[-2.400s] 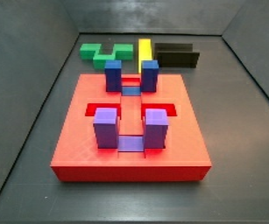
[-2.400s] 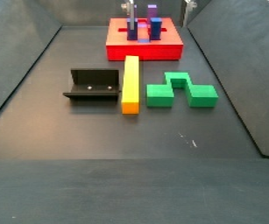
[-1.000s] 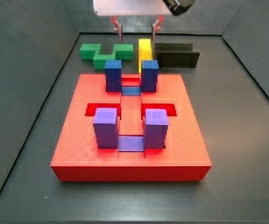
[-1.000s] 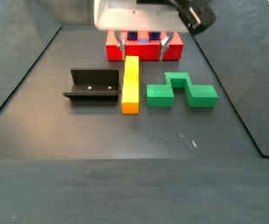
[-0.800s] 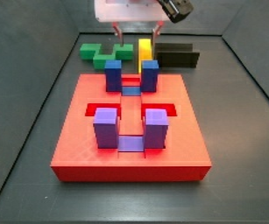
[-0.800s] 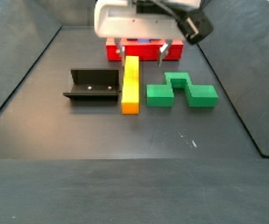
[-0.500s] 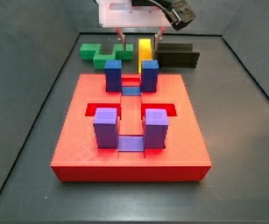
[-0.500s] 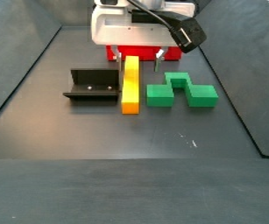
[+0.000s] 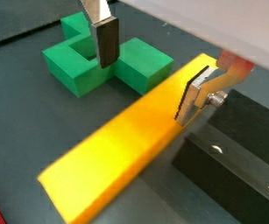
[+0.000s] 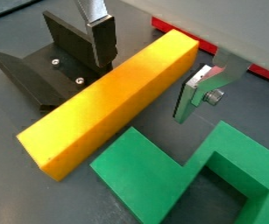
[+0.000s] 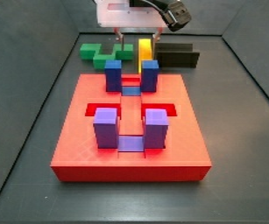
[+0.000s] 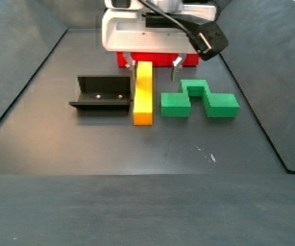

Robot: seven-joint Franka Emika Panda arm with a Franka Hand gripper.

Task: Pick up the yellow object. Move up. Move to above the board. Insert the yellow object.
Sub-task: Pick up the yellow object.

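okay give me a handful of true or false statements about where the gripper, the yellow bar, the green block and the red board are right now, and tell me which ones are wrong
1. The gripper is over the yellow object, jaws open on either side of it. True.
2. The yellow object is already lifted clear of the floor. False: in a side view it lies flat on the floor.
3. The green block and the fixture lie on opposite sides of the yellow object. True.
4. The yellow object sits in a slot of the board. False: it lies on the floor beyond the board.
5. The green block is stacked on the yellow object. False: it rests beside it on the floor.
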